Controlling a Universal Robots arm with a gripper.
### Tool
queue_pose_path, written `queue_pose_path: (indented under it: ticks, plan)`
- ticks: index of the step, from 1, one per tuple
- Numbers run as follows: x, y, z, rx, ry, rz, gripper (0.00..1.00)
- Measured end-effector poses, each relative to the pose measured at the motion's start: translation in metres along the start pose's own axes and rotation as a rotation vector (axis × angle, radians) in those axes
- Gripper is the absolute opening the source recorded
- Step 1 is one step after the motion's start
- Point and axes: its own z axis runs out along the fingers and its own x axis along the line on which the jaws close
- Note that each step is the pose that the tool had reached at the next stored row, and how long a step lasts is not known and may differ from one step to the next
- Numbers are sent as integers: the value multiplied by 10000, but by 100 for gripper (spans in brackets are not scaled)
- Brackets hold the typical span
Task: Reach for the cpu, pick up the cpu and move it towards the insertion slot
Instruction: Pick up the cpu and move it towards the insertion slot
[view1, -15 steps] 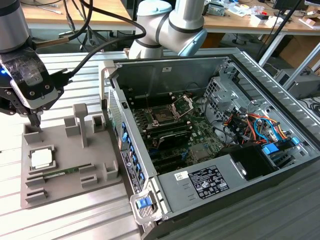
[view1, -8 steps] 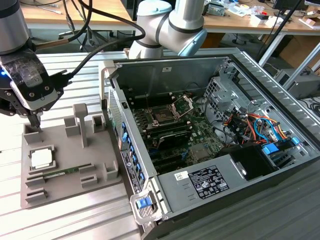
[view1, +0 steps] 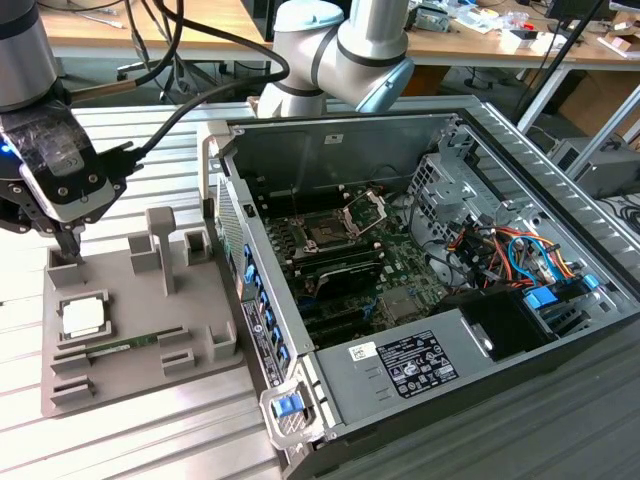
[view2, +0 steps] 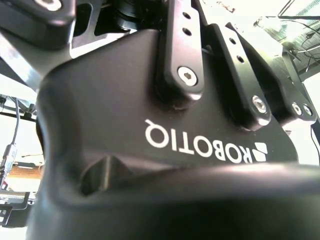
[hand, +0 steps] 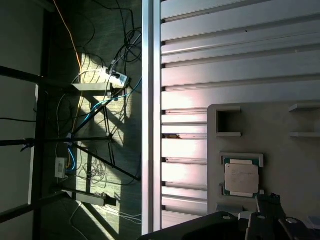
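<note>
Exterior view: cpu (view1: 82, 318) nr gripper (view1: 68, 245), apart, on grey tray (view1: 130, 300).

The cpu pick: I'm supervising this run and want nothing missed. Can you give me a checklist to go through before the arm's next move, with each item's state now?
1. cpu lying flat in its pocket on the grey fixture: ok.
2. Nothing resting on the cpu's top: ok.
3. gripper centred over the cpu: not ok. It hangs near the fixture's far corner, off to one side of the cpu.
4. insertion slot uncovered: ok. Its silver frame looks raised.
5. memory stick apart from the cpu: ok.
6. cpu's orientation matched to the slot: cannot tell.
</note>
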Motion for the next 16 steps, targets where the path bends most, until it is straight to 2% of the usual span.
queue_pose_path:
  ticks: [16]
  plan:
    - [12,-1,30,0,-4,0,11]
